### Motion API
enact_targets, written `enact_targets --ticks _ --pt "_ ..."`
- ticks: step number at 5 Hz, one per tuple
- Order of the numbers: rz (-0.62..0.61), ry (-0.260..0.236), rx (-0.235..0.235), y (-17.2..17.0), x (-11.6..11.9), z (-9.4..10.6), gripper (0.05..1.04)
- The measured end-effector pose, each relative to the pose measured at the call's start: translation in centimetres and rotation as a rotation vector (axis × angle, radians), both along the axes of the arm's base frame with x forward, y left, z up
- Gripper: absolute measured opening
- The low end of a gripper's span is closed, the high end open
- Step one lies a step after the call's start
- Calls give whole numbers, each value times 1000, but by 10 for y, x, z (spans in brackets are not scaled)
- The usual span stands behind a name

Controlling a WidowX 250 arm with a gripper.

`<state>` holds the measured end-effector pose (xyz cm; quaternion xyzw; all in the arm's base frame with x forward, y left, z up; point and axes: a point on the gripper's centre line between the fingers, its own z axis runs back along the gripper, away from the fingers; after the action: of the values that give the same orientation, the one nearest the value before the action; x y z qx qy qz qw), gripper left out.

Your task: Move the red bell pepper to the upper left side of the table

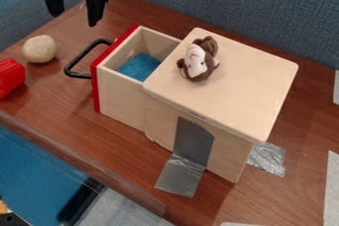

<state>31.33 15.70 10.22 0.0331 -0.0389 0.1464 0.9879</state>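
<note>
At the upper left, above the table's far left corner, the black gripper (75, 18) hangs with its two fingers spread wide and nothing between them. A glossy red ridged thing (9, 78), which may be the bell pepper, lies on the brown table (65, 102), partly cut off by the left edge of the view. It is below and to the left of the gripper, well apart from it.
A beige ball (39, 49) sits between the red thing and the gripper. A wooden box (232, 91) stands mid-table, its red-fronted drawer (119, 93) pulled out, black handle (81, 60) facing left. A plush monkey head (198, 60) lies on top.
</note>
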Motion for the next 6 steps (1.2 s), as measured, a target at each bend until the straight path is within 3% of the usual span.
enact_targets --ticks 1,2,3,4,5,6 --pt "-5 30 -20 -2 -1 -12 1000" --pt "17 57 -46 20 -23 -21 1000" --pt "38 90 -43 40 -48 -31 1000" --pt "35 109 -6 57 -71 -35 1000" --pt "6 153 40 59 -87 -51 1000" --pt "-13 167 68 59 -95 -61 1000"
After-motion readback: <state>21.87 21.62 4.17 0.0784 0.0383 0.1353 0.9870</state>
